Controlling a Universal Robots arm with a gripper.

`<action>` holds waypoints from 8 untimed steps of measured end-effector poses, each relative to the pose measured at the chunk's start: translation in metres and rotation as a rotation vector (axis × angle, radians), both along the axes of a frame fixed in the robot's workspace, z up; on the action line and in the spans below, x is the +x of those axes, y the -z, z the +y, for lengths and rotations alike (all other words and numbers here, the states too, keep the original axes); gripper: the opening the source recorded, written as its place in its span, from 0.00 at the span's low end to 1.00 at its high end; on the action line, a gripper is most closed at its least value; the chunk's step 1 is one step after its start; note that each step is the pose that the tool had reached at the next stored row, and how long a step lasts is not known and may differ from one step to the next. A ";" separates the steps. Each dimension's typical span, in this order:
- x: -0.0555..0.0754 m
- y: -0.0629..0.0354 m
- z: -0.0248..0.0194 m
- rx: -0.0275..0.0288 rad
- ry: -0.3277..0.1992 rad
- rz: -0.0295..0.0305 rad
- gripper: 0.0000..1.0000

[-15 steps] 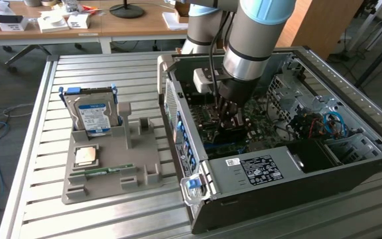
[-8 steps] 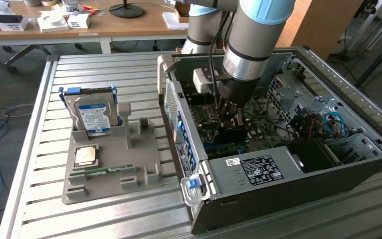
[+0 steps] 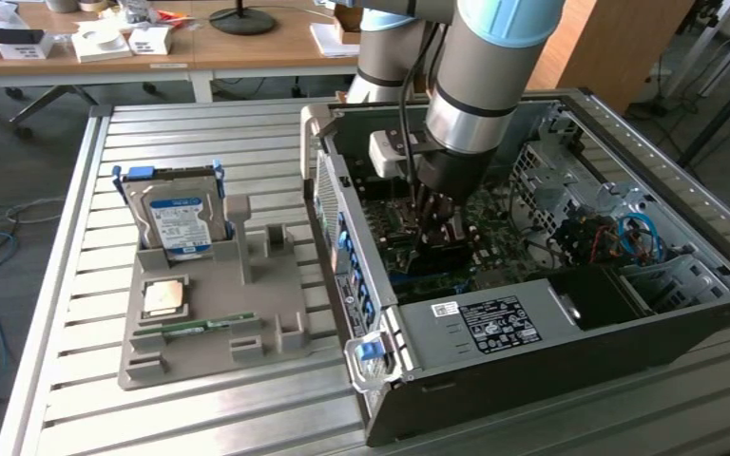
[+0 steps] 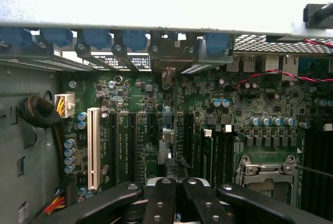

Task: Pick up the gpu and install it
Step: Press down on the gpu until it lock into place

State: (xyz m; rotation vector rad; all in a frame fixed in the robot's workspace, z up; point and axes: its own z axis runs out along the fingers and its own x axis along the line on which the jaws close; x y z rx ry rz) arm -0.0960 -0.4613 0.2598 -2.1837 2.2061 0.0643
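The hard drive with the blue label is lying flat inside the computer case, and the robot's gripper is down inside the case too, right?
Not quite. In the exterior view the hard drive stands upright in the gray holder tray outside the computer case, on the exterior view's left. The gripper is indeed down inside the case.

No text can be read with certainty. The power supply (image 3: pixel 492 328) inside the computer case (image 3: pixel 669 313) carries a black label with white print and a small white sticker beside it; the hard drive (image 3: pixel 182 220) outside the case bears a blue-and-white label, perhaps a brand mark, illegible.
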 end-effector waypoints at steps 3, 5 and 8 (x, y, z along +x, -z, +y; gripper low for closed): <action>0.000 0.0000 0.0000 0.0001 0.000 0.0000 0.11; 0.000 0.0001 0.0000 0.0001 0.000 -0.0001 0.11; 0.000 0.0001 0.0000 -0.0002 0.000 0.0000 0.11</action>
